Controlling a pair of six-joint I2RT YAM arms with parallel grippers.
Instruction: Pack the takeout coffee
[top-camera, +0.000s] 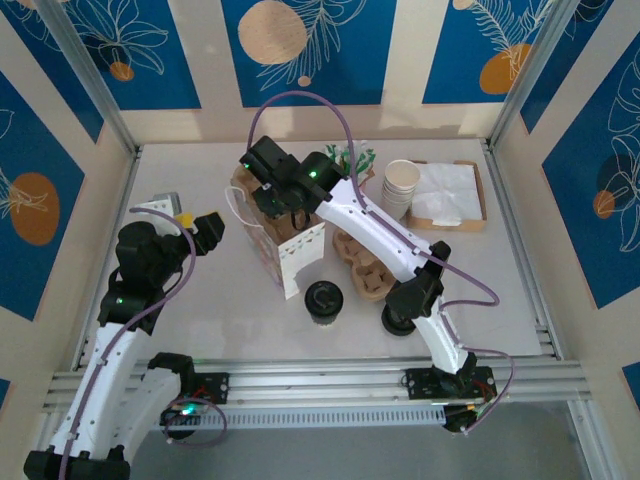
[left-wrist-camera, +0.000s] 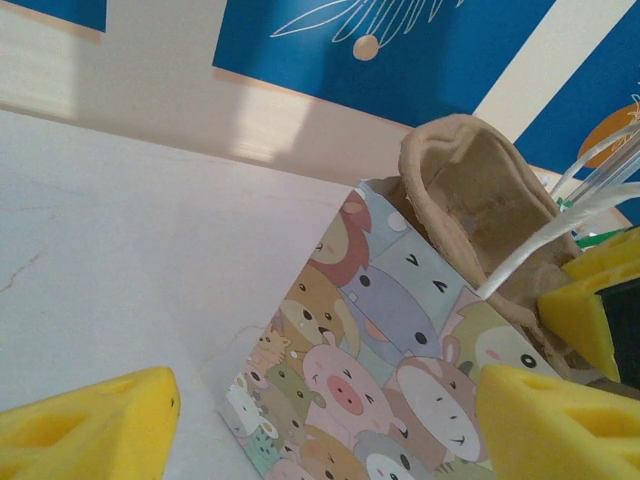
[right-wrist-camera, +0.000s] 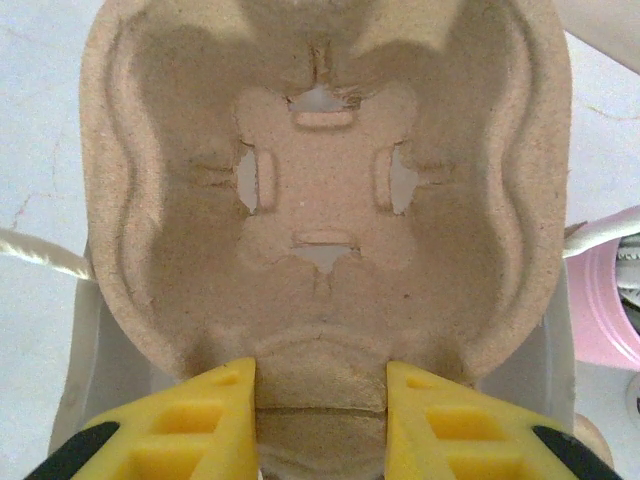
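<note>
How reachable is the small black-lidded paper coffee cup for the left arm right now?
Probably yes. The left end effector is open and empty, and the small black-lidded paper coffee cup stands free. The cartoon-animal paper bag sits partly between them, so the arm would have to swing round its near corner.

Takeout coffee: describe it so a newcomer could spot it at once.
On the white table, find the paper bag in the middle. Just in front of it, toward the arm bases, stands the takeout coffee. It is the left-hand cup with a round black lid, unlike the pale unlidded cup stack at the back.
</note>
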